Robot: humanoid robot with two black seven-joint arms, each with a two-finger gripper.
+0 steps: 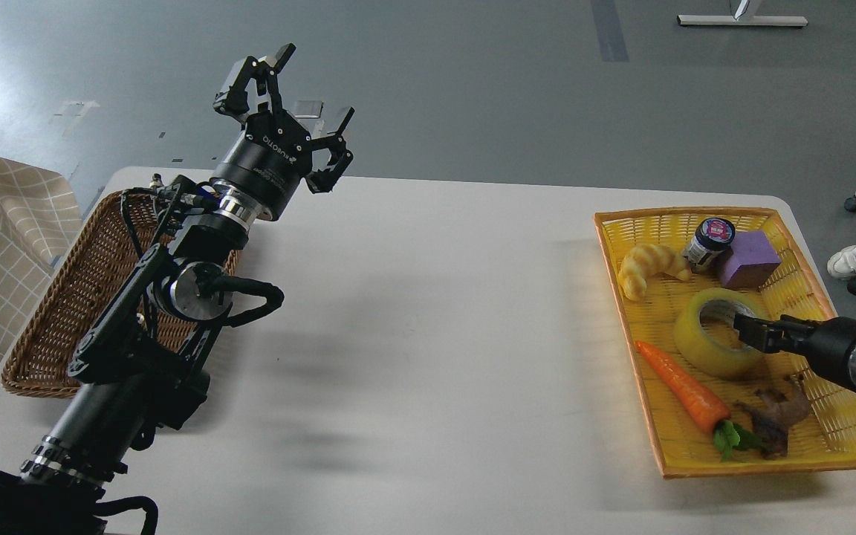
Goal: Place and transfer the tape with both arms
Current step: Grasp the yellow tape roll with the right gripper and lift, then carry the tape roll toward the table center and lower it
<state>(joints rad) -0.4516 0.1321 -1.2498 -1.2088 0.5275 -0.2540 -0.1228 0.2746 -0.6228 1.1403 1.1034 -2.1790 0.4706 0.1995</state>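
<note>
The tape (699,345), a translucent yellow roll with a grey-white core, lies flat in the yellow basket (848,438) at the right. My right gripper (749,331) comes in from the right edge and its tip is at the roll's right rim, over the core hole. It is dark and seen nearly end-on, so its fingers cannot be told apart. My left gripper (314,85) is held high over the table's far left edge, fingers spread wide and empty.
A brown wicker basket (49,327) sits at the left, partly behind my left arm. The yellow basket also holds a croissant (647,269), a small jar (709,241), a purple block (749,258), a carrot (684,386) and a brown figure (773,420). The white table (428,334) lies between the baskets.
</note>
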